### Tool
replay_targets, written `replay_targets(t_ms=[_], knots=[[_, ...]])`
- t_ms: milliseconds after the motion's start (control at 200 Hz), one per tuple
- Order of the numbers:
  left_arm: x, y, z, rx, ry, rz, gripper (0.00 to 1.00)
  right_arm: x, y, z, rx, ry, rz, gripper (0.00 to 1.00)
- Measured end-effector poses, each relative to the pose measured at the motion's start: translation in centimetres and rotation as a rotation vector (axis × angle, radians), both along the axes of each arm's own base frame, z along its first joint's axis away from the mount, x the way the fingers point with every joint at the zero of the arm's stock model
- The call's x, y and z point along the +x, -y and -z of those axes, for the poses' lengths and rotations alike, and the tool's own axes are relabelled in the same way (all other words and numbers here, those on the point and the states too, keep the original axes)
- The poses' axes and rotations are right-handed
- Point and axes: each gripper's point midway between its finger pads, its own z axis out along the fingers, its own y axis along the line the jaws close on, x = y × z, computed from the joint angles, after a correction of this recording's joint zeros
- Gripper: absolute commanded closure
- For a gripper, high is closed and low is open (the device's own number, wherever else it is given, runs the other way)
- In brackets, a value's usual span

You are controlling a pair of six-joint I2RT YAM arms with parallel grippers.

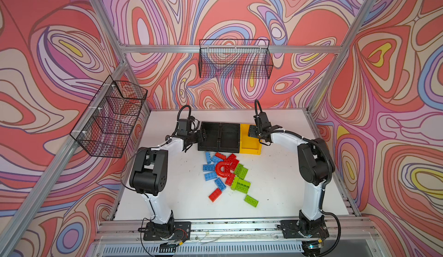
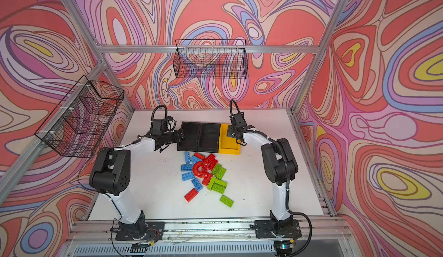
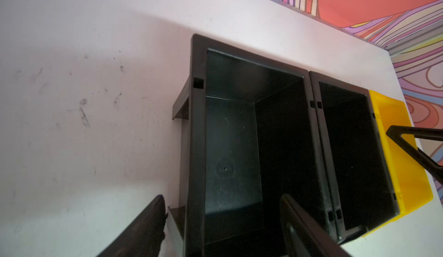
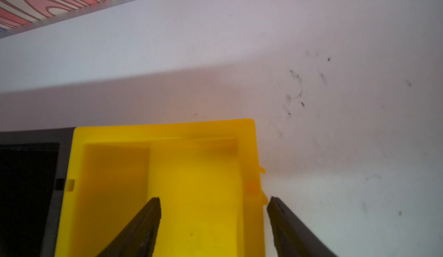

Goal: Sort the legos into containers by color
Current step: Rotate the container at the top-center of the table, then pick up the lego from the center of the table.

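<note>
1. Swirling pink walls surround my white desk (image 1: 167, 184). In both top views the legos (image 1: 225, 172) lie unsorted, just in front of the empty containers (image 1: 220, 136).
2. Left wrist: my left gripper (image 3: 223, 198) is spread, straddling the black bin (image 3: 196, 124) wall, probably to steady the row.
3. Right wrist: my right gripper (image 4: 213, 199) is spread astride the yellow bin (image 4: 163, 128) wall.

A black bin (image 3: 197, 148) is seen on the white table (image 3: 96, 148). A second black bin (image 3: 342, 85) is joined to its side, with a yellow bin (image 3: 412, 186) beyond. Its outer wall is straddled by the left gripper (image 3: 223, 198), whose fingers are spread wide.
</note>
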Motion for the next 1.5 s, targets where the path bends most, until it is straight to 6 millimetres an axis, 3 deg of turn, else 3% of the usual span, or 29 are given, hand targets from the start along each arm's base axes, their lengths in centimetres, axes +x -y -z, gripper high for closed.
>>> replay_targets(t_ms=[160,300,396,566,671,781,911,1042,1172,1282,1497], knots=[[-0.1,-1.3,0.0,0.023,-0.011,-0.037,0.15,1.0,2.0,-4.3,-0.065,0.081,0.01,0.21],[-0.3,-2.4,-1.5,0.044,0.007,-0.066,0.14,0.7,2.8,-8.5,-0.097,0.158,0.001,0.27],[-0.5,-2.9,-3.2,0.056,0.031,-0.084,0.14,-1.7,2.8,-10.3,-0.085,0.178,-0.055,0.32],[-1.6,-3.8,-7.1,0.081,0.077,-0.119,0.15,-8.2,1.0,-11.8,-0.017,0.178,-0.217,0.37],[-2.9,-4.3,-9.9,0.084,0.114,-0.132,0.16,-12.3,-2.0,-10.2,0.009,0.116,-0.336,0.4],[-4.8,-4.4,-12.2,0.086,0.145,-0.124,0.17,-17.3,-5.3,-6.0,0.009,-0.02,-0.455,0.41],[-7.2,-4.3,-12.9,0.095,0.153,-0.084,0.17,-23.2,-7.2,-1.8,-0.007,-0.174,-0.561,0.41],[-8.7,-4.1,-12.3,0.108,0.137,-0.04,0.18,-27.1,-9.0,-0.4,-0.024,-0.246,-0.646,0.42],[-9.9,-3.8,-10.4,0.099,0.108,-0.013,0.18,-29.2,-10.7,0.4,-0.045,-0.271,-0.708,0.44],[-10.8,-3.5,-8.7,0.089,0.068,0.008,0.18,-29.9,-11.0,2.1,-0.09,-0.311,-0.723,0.46],[-10.8,-3.4,-9.6,0.089,0.102,0.018,0.18,-29.8,-10.3,4.4,-0.167,-0.359,-0.708,0.47]])
